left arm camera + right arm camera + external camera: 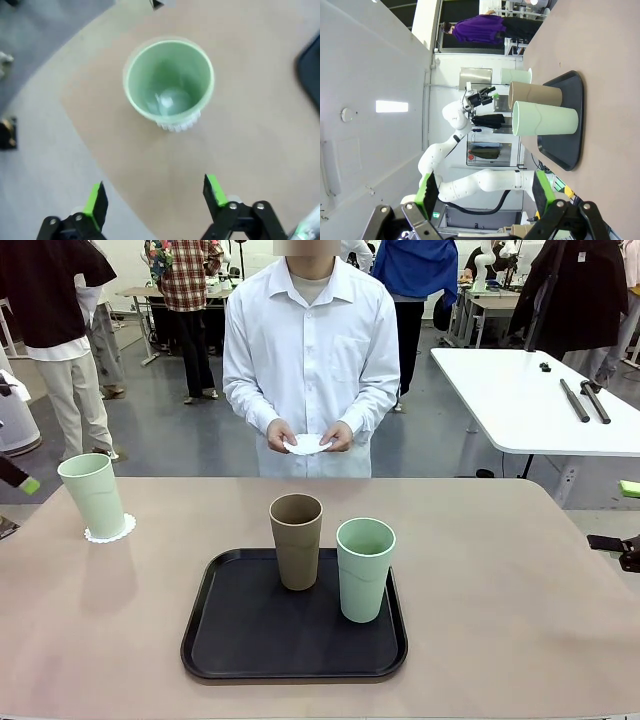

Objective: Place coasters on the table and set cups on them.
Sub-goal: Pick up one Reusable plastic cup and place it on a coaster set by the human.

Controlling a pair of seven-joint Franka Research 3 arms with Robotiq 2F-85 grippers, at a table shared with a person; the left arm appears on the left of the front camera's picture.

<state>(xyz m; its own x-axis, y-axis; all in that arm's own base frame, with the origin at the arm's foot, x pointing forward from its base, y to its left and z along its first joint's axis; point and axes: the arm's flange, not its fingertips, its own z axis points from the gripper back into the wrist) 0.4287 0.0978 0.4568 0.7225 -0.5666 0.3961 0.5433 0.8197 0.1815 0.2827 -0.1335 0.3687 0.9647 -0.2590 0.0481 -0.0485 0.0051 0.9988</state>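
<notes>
We are looking at one finished setting: the first green cup (92, 495) is standing upright on a coaster (110, 531) near the far left corner of the table (500, 580), with the lacy edge showing around its base. The brown cup (297, 540) and the second green cup (365, 568) are standing just beside each other on the black tray (230, 640) at the near middle. Neither is on a coaster yet. The person's hands (338, 436) at the far side are holding white coaster paper (308, 445); we cannot tell whether it is one piece or two.

The left gripper (155, 192) is hovering to the left of the placed cup, jaws spread wide with nothing between them. The right gripper (485, 187) is waiting off to the side, equally wide and empty, facing the tray.

We are judging the task roughly one third done, with the second coaster as the step in hand. The next move calls for a coaster lying flat on bare table, well apart from the tray. A gripper is then taking a tray cup from the side — closing on the tapered wall without tipping it — and centring it on the paper.
</notes>
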